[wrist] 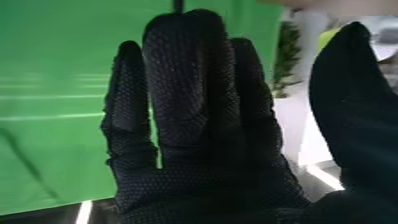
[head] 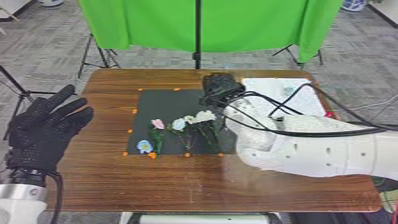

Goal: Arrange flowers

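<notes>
"Where was the right hand?"

"At the mat's one o'clock, taking twelve as the far edge. Its fingers (wrist: 191,85) were straight, lying close together apart from one, with the thumb (wrist: 342,95) well out. I saw nothing clasped in it."

"Why hold it like that, beyond the blooms?"

"Probably to keep the petals uncrushed. The spread thumb would have suited a pinch on a stem."

"And nearest it?"

"The white flower (head: 203,116), just off the mat's centre towards two. Beside it, near the middle, was the pale blue flower (head: 179,124), then the pink flower (head: 158,124) at nine. Their heads pointed to twelve and their stems to six, likely so they read as one fanned bunch."

"The blue flower (head: 144,146)?"

"Low, between seven and eight, perhaps to fill that corner."

"What did the black mat (head: 164,102) do?"

"It set off the pale petals, I'd guess, and the orange tabs (head: 131,131) along its edge probably fixed it to the wooden table (head: 204,185)."

"And the left hand (head: 46,127)?"

"Out at nine, fingers spread, holding nothing, presumably waiting clear of the work."
</notes>
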